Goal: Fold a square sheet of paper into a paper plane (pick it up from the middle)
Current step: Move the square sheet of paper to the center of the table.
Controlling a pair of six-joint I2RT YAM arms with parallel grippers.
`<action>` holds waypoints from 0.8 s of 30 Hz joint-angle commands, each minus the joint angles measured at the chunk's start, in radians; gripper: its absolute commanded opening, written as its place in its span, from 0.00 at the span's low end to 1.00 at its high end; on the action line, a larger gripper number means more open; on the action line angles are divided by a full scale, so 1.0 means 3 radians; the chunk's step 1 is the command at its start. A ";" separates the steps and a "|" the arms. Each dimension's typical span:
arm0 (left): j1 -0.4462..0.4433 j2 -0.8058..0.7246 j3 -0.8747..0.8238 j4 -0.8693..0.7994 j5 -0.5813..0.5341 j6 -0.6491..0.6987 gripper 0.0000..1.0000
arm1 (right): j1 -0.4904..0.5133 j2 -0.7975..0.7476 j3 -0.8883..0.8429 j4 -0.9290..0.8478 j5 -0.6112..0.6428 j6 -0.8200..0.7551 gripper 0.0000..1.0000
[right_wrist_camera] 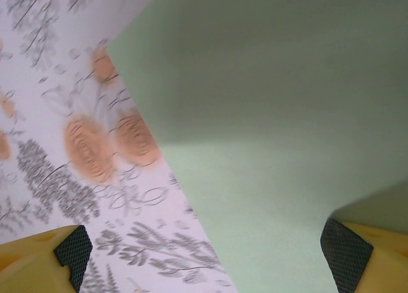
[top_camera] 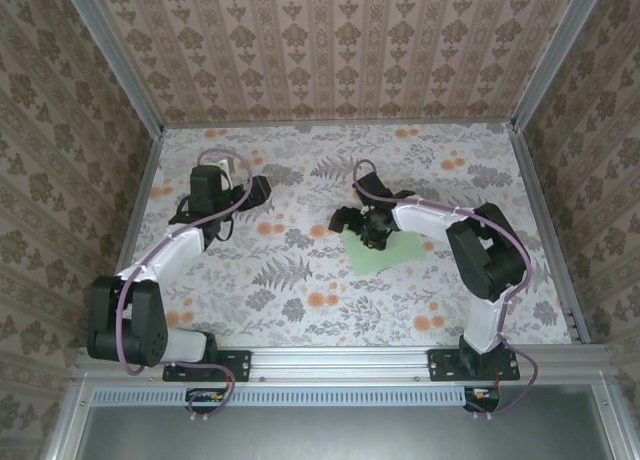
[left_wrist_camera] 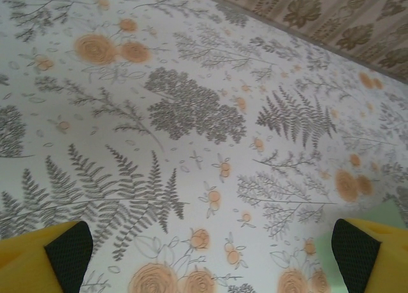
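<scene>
Right claw (top_camera: 372,227), released, hangs low over the square sheet of paper (top_camera: 388,252); left claw (top_camera: 256,189) also released.

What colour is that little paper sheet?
The thin square paper sheet is plain pale mint green, clearest in the right wrist view.

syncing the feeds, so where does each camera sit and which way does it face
Top external: above and behind the bases, looking down on the tablecloth; both arms, left tool, right tool over the square sheet of paper.
Left wrist: on the left arm, angled across the tablecloth; open yellow fingers.
Right wrist: close above the sheet; its open fingers.
Shared: all views catch the sheet.
</scene>
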 commanded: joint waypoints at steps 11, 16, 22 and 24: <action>-0.0099 0.0150 0.0047 0.0002 0.0278 -0.0254 1.00 | -0.0428 0.0234 0.0553 -0.0619 0.0458 -0.0343 0.98; -0.0153 0.0289 0.0143 -0.0075 0.0425 -0.0273 1.00 | -0.0551 0.0346 0.0621 -0.0876 0.0552 -0.0431 0.98; -0.0284 0.0392 0.0193 -0.0084 0.0392 -0.0307 1.00 | -0.0552 0.0227 0.0331 -0.0910 0.0627 -0.0287 0.97; -0.0322 0.0432 0.0199 -0.0084 0.0379 -0.0346 1.00 | -0.0485 0.0104 0.0092 -0.0814 0.0609 -0.0098 0.97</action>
